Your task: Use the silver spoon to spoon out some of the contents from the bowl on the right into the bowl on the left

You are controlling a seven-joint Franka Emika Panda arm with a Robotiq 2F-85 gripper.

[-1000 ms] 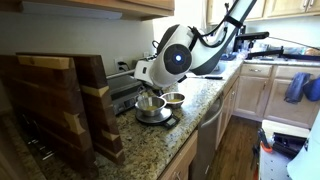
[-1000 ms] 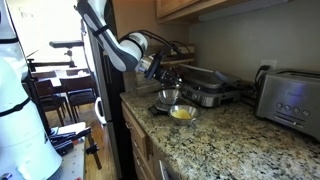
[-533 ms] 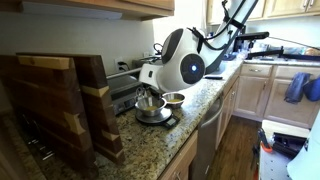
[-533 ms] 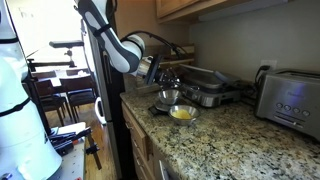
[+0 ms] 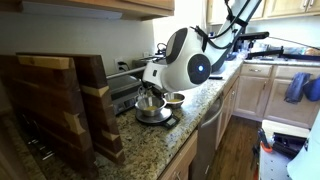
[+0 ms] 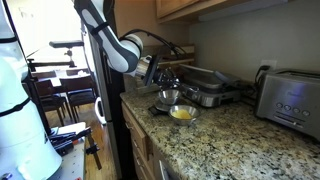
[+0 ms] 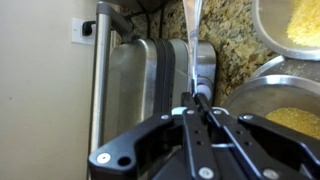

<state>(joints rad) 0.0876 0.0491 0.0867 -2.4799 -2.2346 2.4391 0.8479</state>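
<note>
While the black gripper pinches the thin silver spoon tight | pale yellow crumbs lie in 2 round metal bowls | boxy grey grill beside them.

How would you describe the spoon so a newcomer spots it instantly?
Find the speckled granite counter with the silver grill against the wall. In front of that grill, the arm's tool hangs just above a small metal bowl. The spoon is the thin silver strip pinched in that tool, the only long, slender thing there.
</note>
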